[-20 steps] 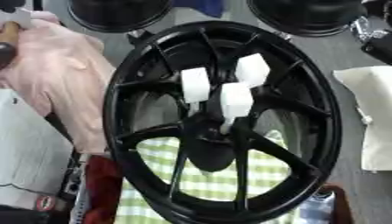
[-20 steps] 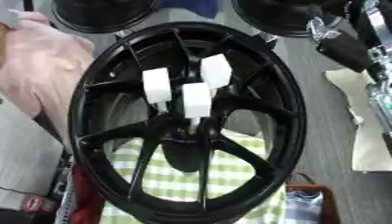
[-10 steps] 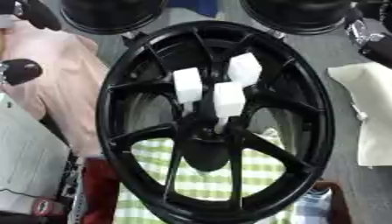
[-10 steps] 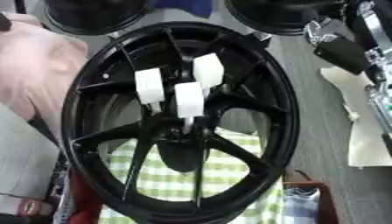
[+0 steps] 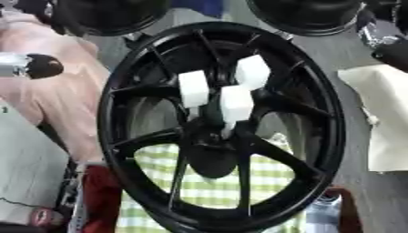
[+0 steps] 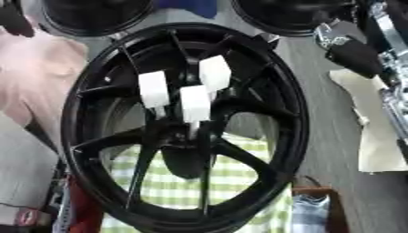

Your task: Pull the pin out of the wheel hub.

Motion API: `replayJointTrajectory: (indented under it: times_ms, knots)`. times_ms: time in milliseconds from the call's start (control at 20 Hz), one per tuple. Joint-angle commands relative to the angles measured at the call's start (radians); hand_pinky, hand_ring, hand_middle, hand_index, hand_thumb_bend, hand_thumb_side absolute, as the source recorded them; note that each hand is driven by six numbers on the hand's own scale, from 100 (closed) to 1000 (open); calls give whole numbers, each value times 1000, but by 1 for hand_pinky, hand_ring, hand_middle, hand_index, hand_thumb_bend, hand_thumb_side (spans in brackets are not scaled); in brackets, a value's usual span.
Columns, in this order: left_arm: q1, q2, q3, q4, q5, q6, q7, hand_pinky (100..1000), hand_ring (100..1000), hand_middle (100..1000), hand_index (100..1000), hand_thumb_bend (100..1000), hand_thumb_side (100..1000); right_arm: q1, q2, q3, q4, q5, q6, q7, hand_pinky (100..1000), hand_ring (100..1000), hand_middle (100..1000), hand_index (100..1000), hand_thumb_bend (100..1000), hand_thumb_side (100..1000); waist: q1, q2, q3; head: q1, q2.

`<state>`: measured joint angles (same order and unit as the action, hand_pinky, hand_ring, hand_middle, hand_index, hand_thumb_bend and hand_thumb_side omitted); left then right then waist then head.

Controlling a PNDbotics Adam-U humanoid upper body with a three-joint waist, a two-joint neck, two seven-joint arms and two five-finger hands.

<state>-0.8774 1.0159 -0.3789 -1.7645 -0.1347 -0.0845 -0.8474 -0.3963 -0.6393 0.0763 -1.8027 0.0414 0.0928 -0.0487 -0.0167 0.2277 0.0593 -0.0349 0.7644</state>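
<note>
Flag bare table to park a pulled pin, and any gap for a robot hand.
Bare grey table shows mainly in the strip between the wheel hub's right rim and the cream cloth. Pink cloth fills the left, two black round things the top, checked cloth the bottom. Spokes crowd the white pins.

Left hand [image 5: 33, 66] shows at the left edge and top left of the left eye view: a dark finger above, and below it a silver segment ending in a rounded black tip that points inward, seen in the right eye view as a dark shape in the top left corner. Pose otherwise hidden. Right hand [image 6: 352, 53] sits in the upper right, black with silver joints, partly cut by the frame edge. Right arm [image 6: 393, 98], silver and black, runs down the right edge below it.
</note>
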Motion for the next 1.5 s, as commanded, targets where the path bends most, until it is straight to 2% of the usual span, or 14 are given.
replayJointTrajectory:
  times_ms: [50, 100, 400, 550, 850, 900, 1050, 1300, 1500]
  knots:
    - [-52, -29, -26, 56, -25, -13, 11, 827, 788, 807, 879, 430, 870, -17, -24, -3, -8, 2, -1, 5, 903, 782, 790, 788, 146, 454, -1, -16, -4, 4, 6]
    - [-65, -42, -38, 72, -27, -10, 21, 827, 786, 805, 879, 457, 872, -17, -23, -3, -6, 2, 0, 5, 903, 782, 790, 788, 145, 455, -2, -16, -5, 2, 6]
    - [-138, -111, -113, 109, -25, 25, 11, 828, 790, 807, 882, 434, 841, -20, -18, 1, -2, 0, -2, 8, 904, 783, 791, 789, 142, 456, 0, -16, -5, 4, 6]
    - [-159, -135, -129, 121, -21, -36, -3, 834, 799, 814, 884, 433, 817, -24, -15, 3, -1, -1, -3, 11, 904, 783, 792, 789, 140, 457, 4, -17, -7, 9, 6]
    - [-176, -169, -136, 173, 26, -176, -37, 859, 820, 835, 910, 461, 675, -34, -5, 9, 1, -4, -5, 16, 905, 783, 792, 790, 136, 458, 8, -13, -23, 18, 5]
    - [-179, -174, -136, 181, 30, -191, -43, 860, 822, 835, 911, 438, 665, -35, -4, 9, 1, -5, -5, 17, 906, 783, 793, 790, 126, 453, 8, -12, -25, 20, 4]
    - [-191, -196, -135, 201, 39, -222, -57, 863, 823, 834, 906, 450, 592, -39, 0, 11, 2, -6, -6, 18, 906, 783, 793, 790, 134, 459, 8, -6, -33, 27, -3]
    - [-214, -223, -154, 215, 43, -264, -59, 867, 825, 826, 883, 391, 419, -46, 7, 14, 4, -9, -7, 21, 907, 784, 794, 791, 130, 463, 7, 4, -45, 36, -9]
    - [-224, -233, -153, 215, 39, -292, -60, 861, 815, 815, 871, 334, 313, -47, 10, 17, 7, -11, -8, 23, 907, 784, 795, 791, 128, 466, 7, 13, -50, 38, -11]
